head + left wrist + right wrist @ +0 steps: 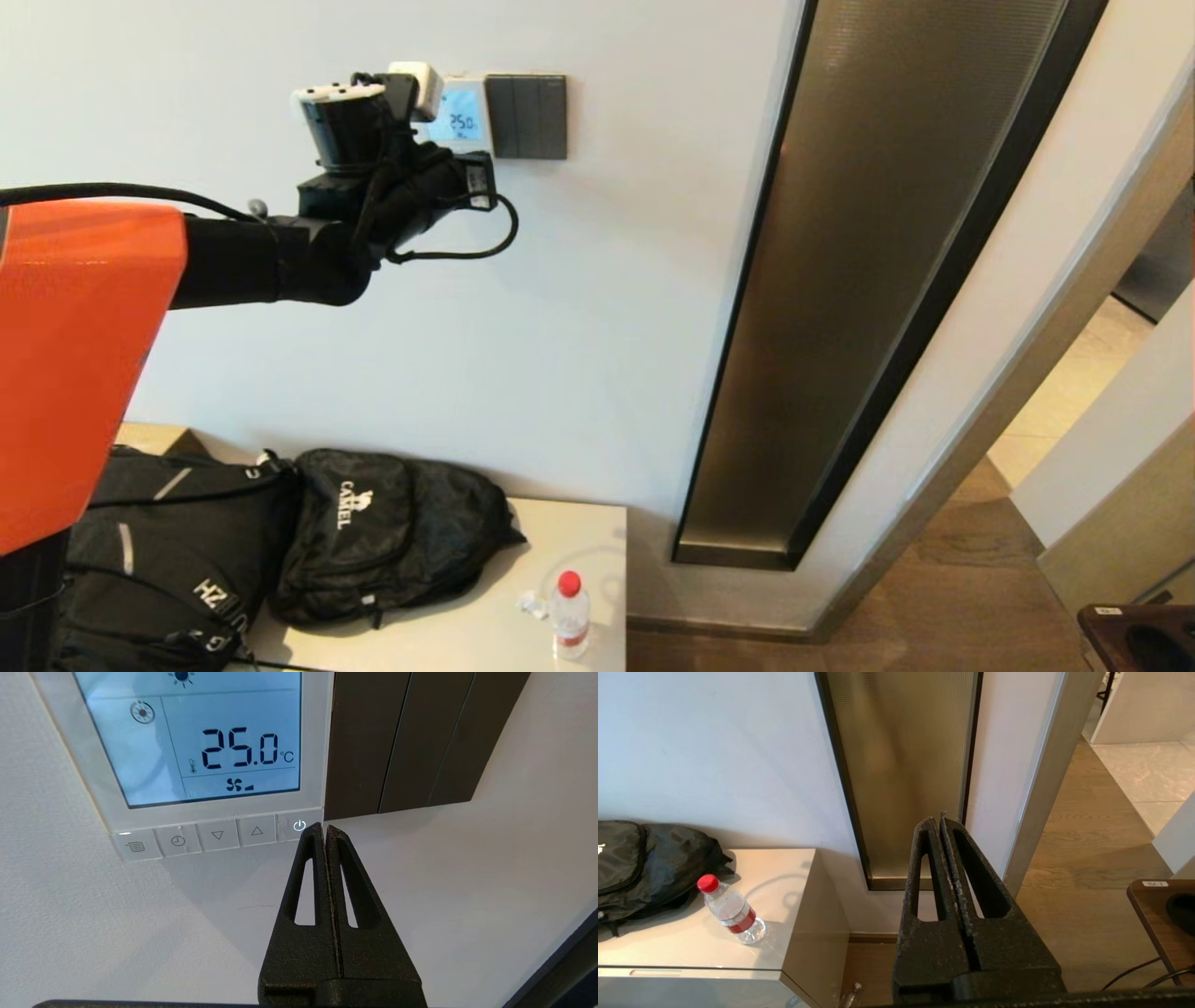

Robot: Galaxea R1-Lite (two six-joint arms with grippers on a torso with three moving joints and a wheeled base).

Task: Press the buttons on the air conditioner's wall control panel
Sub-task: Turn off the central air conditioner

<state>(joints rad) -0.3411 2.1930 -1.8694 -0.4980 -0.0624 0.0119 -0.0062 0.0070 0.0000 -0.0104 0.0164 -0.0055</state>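
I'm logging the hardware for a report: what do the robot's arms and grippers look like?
The left arm has a glossy orange shell, then black segments, with a loose black cable looping off the wrist. The left gripper and right gripper have matte black, rough-textured tapered fingers with long slot cut-outs.

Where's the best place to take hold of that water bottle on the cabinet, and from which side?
Grip the water bottle around its clear body near the red label, coming from the open side away from the black backpack. It stands upright on the cabinet with free space there, and its round, even body suits a claw better than the small cap.
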